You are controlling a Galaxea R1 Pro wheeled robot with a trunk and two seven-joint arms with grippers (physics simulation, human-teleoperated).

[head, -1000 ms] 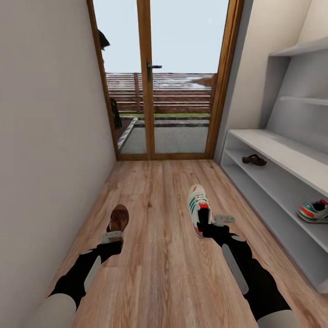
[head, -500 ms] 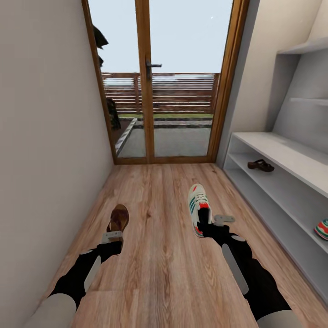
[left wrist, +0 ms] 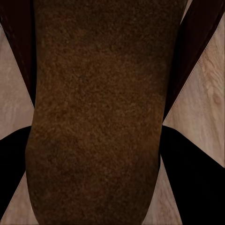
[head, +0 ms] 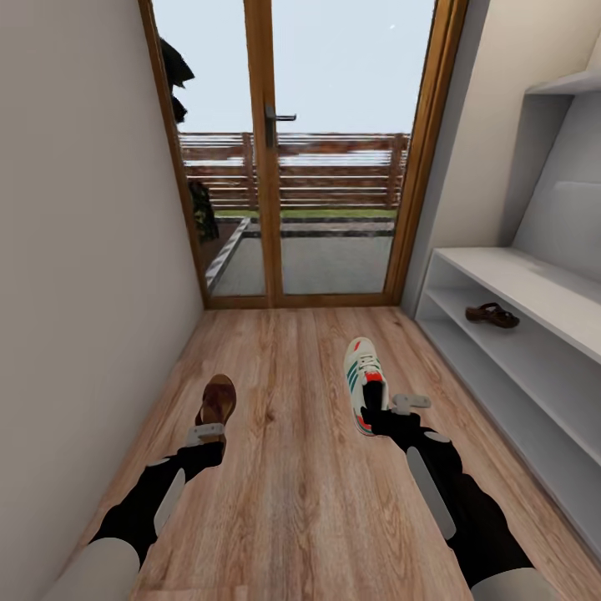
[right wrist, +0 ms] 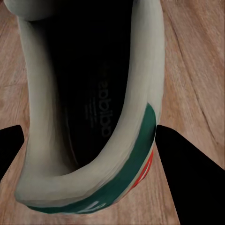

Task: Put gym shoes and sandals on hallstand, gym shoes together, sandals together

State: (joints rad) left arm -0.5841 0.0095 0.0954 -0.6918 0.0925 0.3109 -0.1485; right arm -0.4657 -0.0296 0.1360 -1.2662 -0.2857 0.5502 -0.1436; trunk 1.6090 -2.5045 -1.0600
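Note:
My left gripper (head: pixel 208 426) is shut on the heel end of a brown sandal (head: pixel 217 401), held out over the corridor floor (head: pixel 292 501) at the left. In the left wrist view the sandal (left wrist: pixel 98 112) runs between the dark fingers (left wrist: pixel 187 178). My right gripper (head: pixel 378 409) is shut on the heel of a white gym shoe (head: pixel 362 380) with green stripes and a red tongue. The right wrist view looks into that gym shoe (right wrist: pixel 136 93). A second brown sandal (head: pixel 492 315) lies on the lower shelf of the hallstand (head: pixel 534 288) at the right.
A glass double door with a wooden frame (head: pixel 260 167) closes the corridor's far end. A plain wall (head: pixel 75 292) runs along the left. The hallstand's stepped upper shelves (head: pixel 572 83) rise at the upper right. Open floor lies between the wall and the rack.
The camera has moved: the door has grown larger and the rack has shifted right and down in view, and a gym shoe on the rack's lower shelf has slid out of view. Both grippers keep their shoes.

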